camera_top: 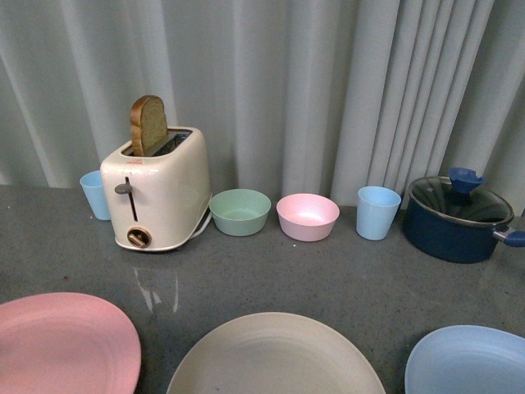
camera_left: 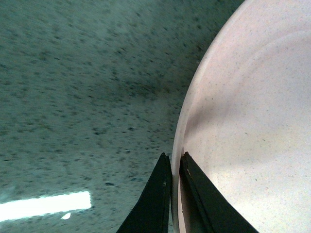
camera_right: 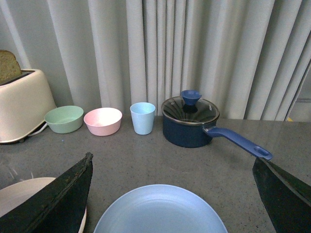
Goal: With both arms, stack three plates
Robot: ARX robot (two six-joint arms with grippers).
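**Ana:** Three plates lie flat on the grey tabletop (camera_top: 344, 279), each apart from the next. From the front, the beige plate (camera_top: 275, 357) is at 6 o'clock, the pink plate (camera_top: 61, 341) at 8 and the light blue plate (camera_top: 467, 361) at 4.

**Ben:** What about the left claw (camera_left: 176, 162)?

**Ana:** It is closed down to a sliver. Its two dark fingers (camera_left: 155, 204) pinch the pink plate's rim, one on the inner side and one on the outer.

**Ben:** And the right claw (camera_right: 172, 158)?

**Ana:** It is spread wide and holds nothing. The light blue plate lies under the gap between its fingers, and the beige plate's edge shows just beside one of them.

**Ben:** What stands farther back?

**Ana:** A row stands before the curtain (camera_top: 328, 82) — the toaster (camera_top: 160, 193) at 10 o'clock with a slice of bread (camera_top: 148, 125) standing in its slot, and a blue cup (camera_top: 95, 194) partly hidden behind it. The green bowl (camera_top: 239, 211) and the pink bowl (camera_top: 308, 216) are near 12, a second blue cup (camera_top: 377, 212) is at 1, and the lidded navy pot (camera_top: 455, 222) is at 2.
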